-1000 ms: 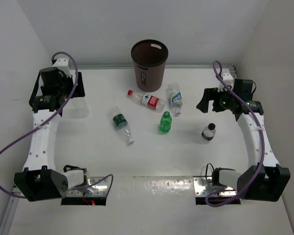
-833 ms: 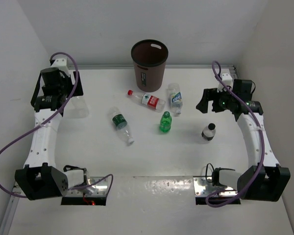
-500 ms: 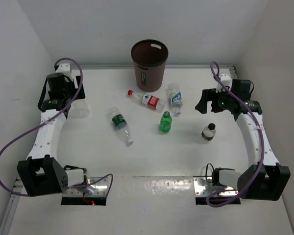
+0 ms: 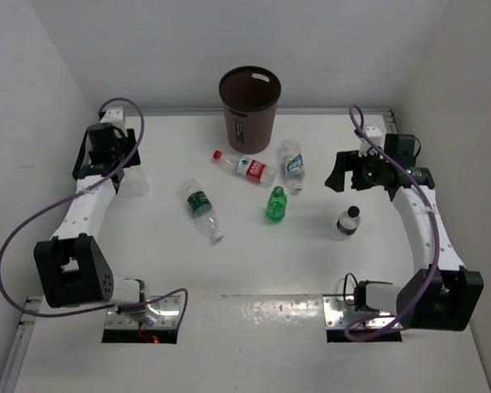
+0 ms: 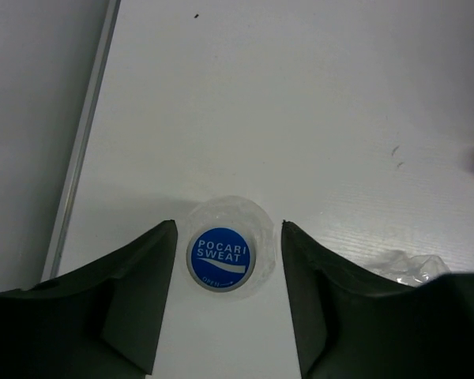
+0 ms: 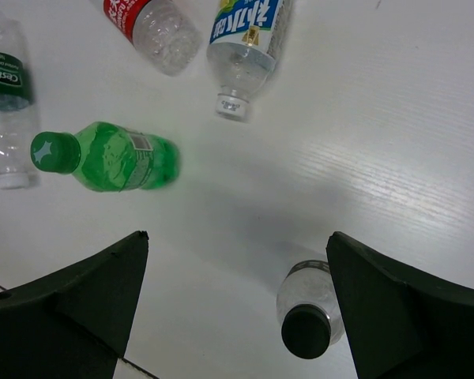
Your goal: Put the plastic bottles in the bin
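The left claw [image 5: 229, 223] has come down near the surface's far left corner and narrowed around the upright Pocari Sweat bottle [image 5: 221, 254], flanking but not yet pinching it, so a first pickup for the bin [image 4: 247, 127] looks close.

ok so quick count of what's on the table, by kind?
Clear labelled bottles, lying: 3 (red-white label, blue-white label, dark green label)
Green bottle: 1
Short dark bottle: 1
Blue-capped clear bottle: 1
Bin: 1
Total: 7
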{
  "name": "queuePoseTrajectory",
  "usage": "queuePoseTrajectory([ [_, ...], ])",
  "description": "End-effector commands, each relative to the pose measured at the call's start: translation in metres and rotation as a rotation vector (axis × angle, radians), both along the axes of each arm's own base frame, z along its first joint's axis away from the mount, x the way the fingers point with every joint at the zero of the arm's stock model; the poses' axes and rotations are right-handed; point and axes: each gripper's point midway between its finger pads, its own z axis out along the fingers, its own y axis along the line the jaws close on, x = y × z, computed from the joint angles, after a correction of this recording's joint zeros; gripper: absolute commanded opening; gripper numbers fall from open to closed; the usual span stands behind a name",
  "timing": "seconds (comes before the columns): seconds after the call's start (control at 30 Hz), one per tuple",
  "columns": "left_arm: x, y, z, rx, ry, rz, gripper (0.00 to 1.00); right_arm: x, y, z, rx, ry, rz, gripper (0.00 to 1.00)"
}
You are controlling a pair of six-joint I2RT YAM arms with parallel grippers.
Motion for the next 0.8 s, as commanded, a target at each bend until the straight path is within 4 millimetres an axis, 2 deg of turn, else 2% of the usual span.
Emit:
queuePoseTrajectory([
  [0.0,0.008,0.005,0.009,0.009,-0.048,-0.001,0.57,0.003,0.003,0.004,-0.005,-0.022,0.026,0.93],
  [0.07,0.009,0.003,0.009,0.005,-0.049,-0.010,0.52,0.003,0.002,0.004,-0.005,-0.019,0.020,0.93],
  [0.2,0.009,0.002,0.009,0.001,-0.049,-0.018,0.33,0.002,0.004,0.001,-0.006,-0.019,0.029,0.92],
  [0.27,0.015,-0.001,0.020,-0.006,-0.068,-0.040,0.27,0.001,0.006,0.000,-0.006,-0.018,0.035,0.92],
  [0.3,0.015,-0.003,0.024,-0.018,-0.069,-0.045,0.18,0.002,0.007,0.001,-0.005,-0.018,0.036,0.92],
  [0.4,0.024,-0.019,0.060,-0.065,-0.132,-0.097,0.09,0.002,0.008,0.000,-0.005,-0.018,0.041,0.92],
  [0.43,0.026,-0.023,0.074,-0.082,-0.159,-0.112,0.06,0.002,0.009,0.002,0.000,-0.021,0.044,0.92],
  [0.47,0.032,-0.043,0.110,-0.117,-0.228,-0.174,0.06,0.002,0.011,0.002,0.006,-0.018,0.052,0.92],
  [0.5,0.037,-0.053,0.128,-0.132,-0.265,-0.209,0.06,0.001,0.012,0.002,0.011,-0.018,0.059,0.92],
  [0.53,0.038,-0.065,0.175,-0.135,-0.360,-0.250,0.06,0.000,0.015,0.004,0.006,-0.035,0.098,0.92],
  [0.57,0.041,-0.087,0.194,-0.161,-0.394,-0.304,0.06,-0.001,0.017,0.006,0.012,-0.040,0.111,0.92],
  [0.63,0.049,-0.115,0.224,-0.180,-0.445,-0.398,0.06,-0.004,0.026,0.012,0.047,-0.062,0.155,0.90],
  [0.67,0.045,-0.139,0.263,-0.191,-0.521,-0.465,0.06,-0.005,0.028,0.012,0.053,-0.069,0.168,0.90],
  [0.7,0.044,-0.156,0.275,-0.210,-0.540,-0.523,0.06,-0.004,0.033,0.017,0.068,-0.093,0.191,0.90],
  [0.73,0.054,-0.169,0.279,-0.216,-0.553,-0.558,0.06,-0.005,0.035,0.020,0.072,-0.115,0.199,0.90],
  [0.77,0.048,-0.193,0.303,-0.233,-0.602,-0.617,0.06,-0.005,0.037,0.021,0.073,-0.128,0.210,0.90],
])
